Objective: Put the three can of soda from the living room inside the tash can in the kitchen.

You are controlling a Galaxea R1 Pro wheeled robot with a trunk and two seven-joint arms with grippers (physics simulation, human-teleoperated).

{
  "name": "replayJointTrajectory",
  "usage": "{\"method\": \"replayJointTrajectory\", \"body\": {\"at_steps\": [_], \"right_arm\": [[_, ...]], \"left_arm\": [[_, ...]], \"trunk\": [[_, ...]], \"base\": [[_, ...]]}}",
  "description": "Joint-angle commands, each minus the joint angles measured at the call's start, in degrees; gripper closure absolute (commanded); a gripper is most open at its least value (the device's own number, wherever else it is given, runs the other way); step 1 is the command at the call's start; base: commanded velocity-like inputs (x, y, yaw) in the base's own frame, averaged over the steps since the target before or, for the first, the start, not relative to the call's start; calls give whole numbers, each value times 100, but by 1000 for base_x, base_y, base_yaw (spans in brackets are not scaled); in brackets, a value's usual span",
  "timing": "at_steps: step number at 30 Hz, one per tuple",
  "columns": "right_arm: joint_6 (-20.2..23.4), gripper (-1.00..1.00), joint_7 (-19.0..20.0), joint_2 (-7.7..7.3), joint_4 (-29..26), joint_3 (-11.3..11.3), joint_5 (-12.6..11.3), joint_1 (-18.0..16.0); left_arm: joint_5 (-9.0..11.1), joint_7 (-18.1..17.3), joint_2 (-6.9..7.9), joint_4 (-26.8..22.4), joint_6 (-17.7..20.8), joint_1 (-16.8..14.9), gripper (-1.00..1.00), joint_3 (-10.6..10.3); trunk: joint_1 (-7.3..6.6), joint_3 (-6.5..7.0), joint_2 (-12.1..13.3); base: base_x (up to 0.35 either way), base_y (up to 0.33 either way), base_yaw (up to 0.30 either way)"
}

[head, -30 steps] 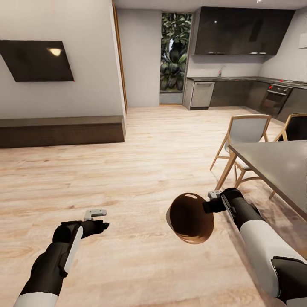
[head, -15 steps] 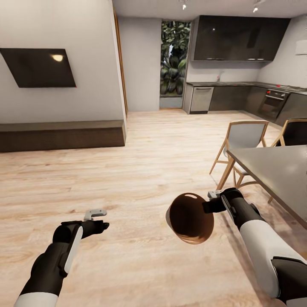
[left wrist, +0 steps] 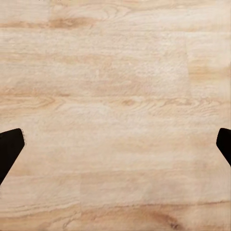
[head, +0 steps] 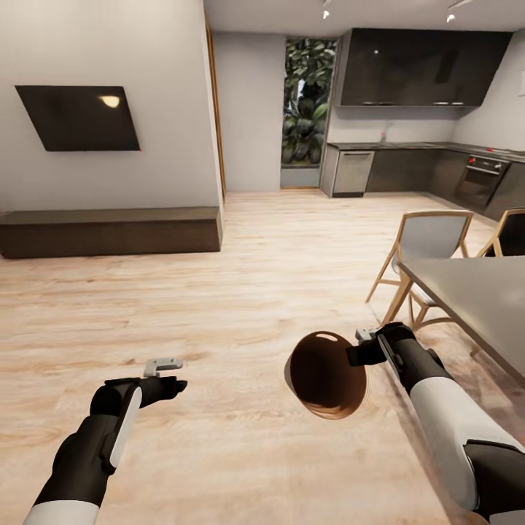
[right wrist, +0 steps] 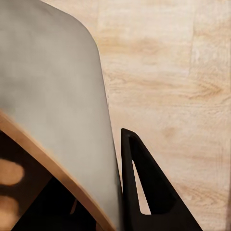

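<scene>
The robot stands on a light wood floor [head: 240, 292] in an open room. The right gripper [head: 359, 348] holds the trash can [head: 324, 374] by its rim. The can is round, brown and shiny, and it hangs in the air above the floor, tipped so its dark inside faces the head camera. In the right wrist view, one black finger [right wrist: 144, 187] sits against the outside of the can's wall [right wrist: 53, 110], so the gripper is closed on the rim.

The left gripper [head: 162, 367] is held out low over the floor and holds nothing. In the left wrist view, its two dark fingertips [left wrist: 9, 147] are at the far edges with bare floor between them, so it is wide open.

A grey tabletop [head: 474, 288] is close on the robot's right side, with two wooden chairs [head: 426, 244] beside it. A dark TV [head: 80, 117] hangs on the white wall, above a long low bench [head: 109, 230]. Far ahead is the kitchen with dark cabinets [head: 415, 69], a counter and an oven [head: 481, 179]. Green plants show through a tall window [head: 308, 102] at the back.
</scene>
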Motion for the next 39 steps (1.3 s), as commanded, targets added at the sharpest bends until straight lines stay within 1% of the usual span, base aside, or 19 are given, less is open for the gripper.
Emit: {"method": "replayJointTrajectory", "body": {"at_steps": [1,5,19,26,33,35,39], "right_arm": [[29,100,22,5,-1,-8,-125,-3],[29,100,13,26,2,-7,-126,-3],[27,100,6,33,8,-7,-126,5],[-25,100,60,30,2,-11,-133,76],[-27,100,26,35,0,-4,-132,108],[-25,100,16,52,3,6,-132,110],[-24,100,-12,153,0,14,-110,111]], "left_arm": [[-4,3,0,7,-1,0,-100,0],[-8,9,0,17,-1,0,-100,0],[-24,18,0,50,-1,0,-100,0],[-30,19,0,62,-1,0,-100,0],[-33,23,-1,67,-1,0,-100,0],[-34,26,-5,69,-1,0,-100,-2],[-36,27,-2,74,-1,0,-100,-42]], "trunk": [[0,1,0],[0,1,0],[0,-1,0],[0,-2,0],[0,-2,0],[0,-2,0],[0,-2,0]], "base": [[243,0,229],[294,0,239],[320,0,233],[323,0,40],[323,0,3],[323,0,105],[323,0,196]]}}
